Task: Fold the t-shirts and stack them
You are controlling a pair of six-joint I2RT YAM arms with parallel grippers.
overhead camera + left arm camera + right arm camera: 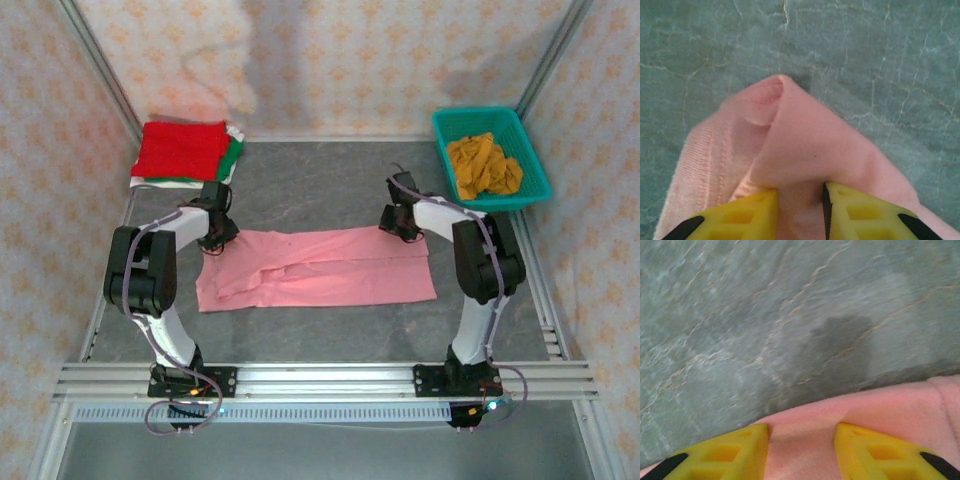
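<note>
Folding the pink t-shirt [320,275] is the step in hand: it lies spread on the table [320,190], already doubled lengthwise, stretched between the two claws. The left claw [800,192] is part open over a bunched corner of the pink cloth, which rises in a soft peak just ahead of its fingers [750,210]. The right claw [801,432] straddles the shirt's edge at the opposite end, with cloth lying between its fingers; whether it is clamped I cannot tell. In my judgement, the next move calls for both claws to lift together and carry their edge across evenly, so the fold lands square. Behind the left claw sits a stack: red t-shirt [180,150] uppermost, green t-shirt [236,152] and white t-shirt [165,183] beneath. Beyond the right claw a teal basket [440,125] holds the mustard-orange t-shirt [483,165]. No obstruction noted in the fold path; an uneven grip is the likely fault.
</note>
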